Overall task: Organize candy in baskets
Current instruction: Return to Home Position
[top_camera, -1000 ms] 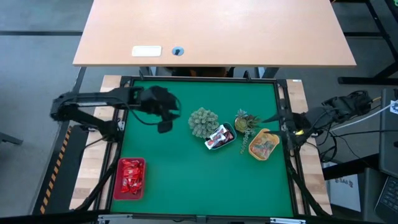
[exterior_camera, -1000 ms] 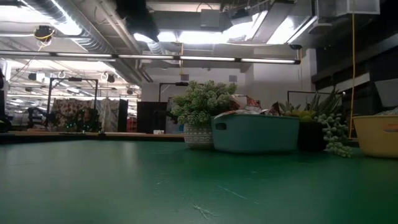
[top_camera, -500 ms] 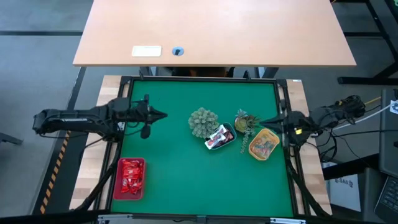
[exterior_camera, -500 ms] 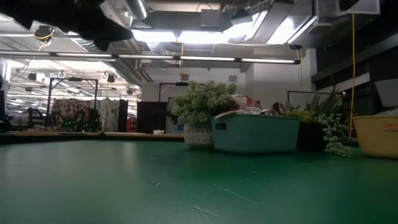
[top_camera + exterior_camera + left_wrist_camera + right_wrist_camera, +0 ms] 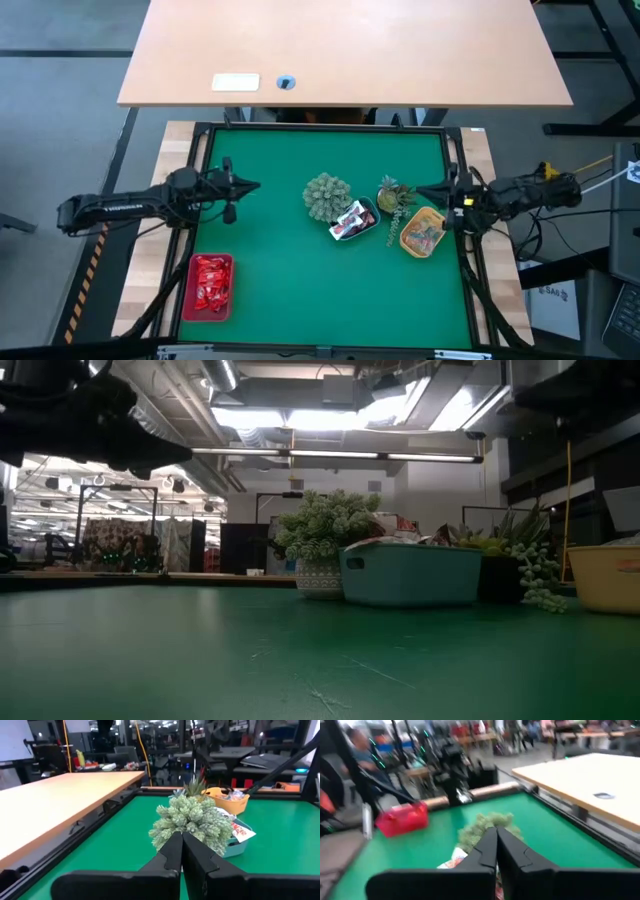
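Three baskets hold the candy (image 5: 211, 280): the red basket (image 5: 191, 300) at the green mat's (image 5: 310, 290) front left, the pale blue basket (image 5: 410, 576) and yellow basket (image 5: 608, 576) right of centre, beside two spiky plants (image 5: 327, 196). The left gripper (image 5: 253, 185) hovers at the mat's left side and the right gripper (image 5: 421, 190) at its right edge, both with jaws pressed together.

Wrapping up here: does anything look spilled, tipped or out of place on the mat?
Nothing stands out. The red basket, pale blue basket and yellow basket sit flat with candy inside, and nothing loose shows on the green mat. The left gripper and right gripper are shut, at the table's sides.
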`<state>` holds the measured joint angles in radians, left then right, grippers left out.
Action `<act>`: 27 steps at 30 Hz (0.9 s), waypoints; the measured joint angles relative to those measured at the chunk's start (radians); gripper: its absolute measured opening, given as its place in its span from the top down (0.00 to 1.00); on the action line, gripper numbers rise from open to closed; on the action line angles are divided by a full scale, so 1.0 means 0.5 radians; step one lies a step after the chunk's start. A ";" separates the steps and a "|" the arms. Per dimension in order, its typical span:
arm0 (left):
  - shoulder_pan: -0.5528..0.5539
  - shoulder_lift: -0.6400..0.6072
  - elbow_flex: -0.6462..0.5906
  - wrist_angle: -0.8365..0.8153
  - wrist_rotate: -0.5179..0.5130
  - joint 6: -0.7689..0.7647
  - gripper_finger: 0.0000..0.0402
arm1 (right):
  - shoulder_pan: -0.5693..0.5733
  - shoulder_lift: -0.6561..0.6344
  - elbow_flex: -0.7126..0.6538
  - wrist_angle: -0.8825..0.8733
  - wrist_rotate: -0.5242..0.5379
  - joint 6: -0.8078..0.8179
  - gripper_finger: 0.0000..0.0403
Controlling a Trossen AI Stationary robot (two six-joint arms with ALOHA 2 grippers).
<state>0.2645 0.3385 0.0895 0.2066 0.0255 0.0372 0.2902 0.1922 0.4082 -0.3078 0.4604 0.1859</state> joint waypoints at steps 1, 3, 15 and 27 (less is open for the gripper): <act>0.019 -0.037 -0.023 -0.001 0.027 0.000 1.00 | -0.026 -0.056 -0.056 0.059 -0.054 0.003 0.99; 0.052 -0.106 -0.067 0.000 0.086 -0.008 1.00 | -0.076 -0.165 -0.169 0.206 -0.125 -0.014 0.99; 0.102 -0.310 -0.164 -0.065 0.149 -0.066 1.00 | -0.314 -0.381 -0.699 0.553 -0.421 0.092 1.00; 0.102 -0.312 -0.164 -0.076 0.149 -0.052 1.00 | -0.324 -0.372 -0.801 0.743 -0.364 -0.145 0.99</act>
<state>0.3153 0.1825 0.0074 0.1688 0.1001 0.0112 0.1284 0.0065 0.0074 0.0637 0.2782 0.1137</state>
